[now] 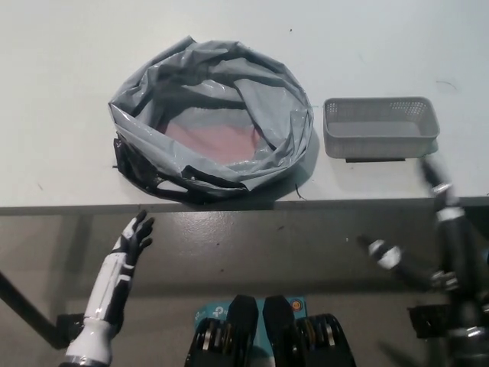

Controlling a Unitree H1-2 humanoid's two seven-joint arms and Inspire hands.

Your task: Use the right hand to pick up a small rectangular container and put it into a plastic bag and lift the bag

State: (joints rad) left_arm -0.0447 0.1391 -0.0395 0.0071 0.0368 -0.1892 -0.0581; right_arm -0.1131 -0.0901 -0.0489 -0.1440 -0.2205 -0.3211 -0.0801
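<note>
A small grey rectangular container (pixel 380 127) with a perforated rim sits on the white table at the right. Left of it lies a grey plastic bag (pixel 212 118), its mouth rolled open and a pinkish patch showing at its bottom. My black right hand (pixel 428 229) hovers just off the table's front edge, below and slightly right of the container, fingers spread apart and holding nothing. My white left hand (pixel 134 237) rests low at the left, below the table edge, fingers apart and empty.
The white table (pixel 61 92) ends at a front edge running across the middle of the picture; grey floor lies below it. A dark strut crosses the lower left corner.
</note>
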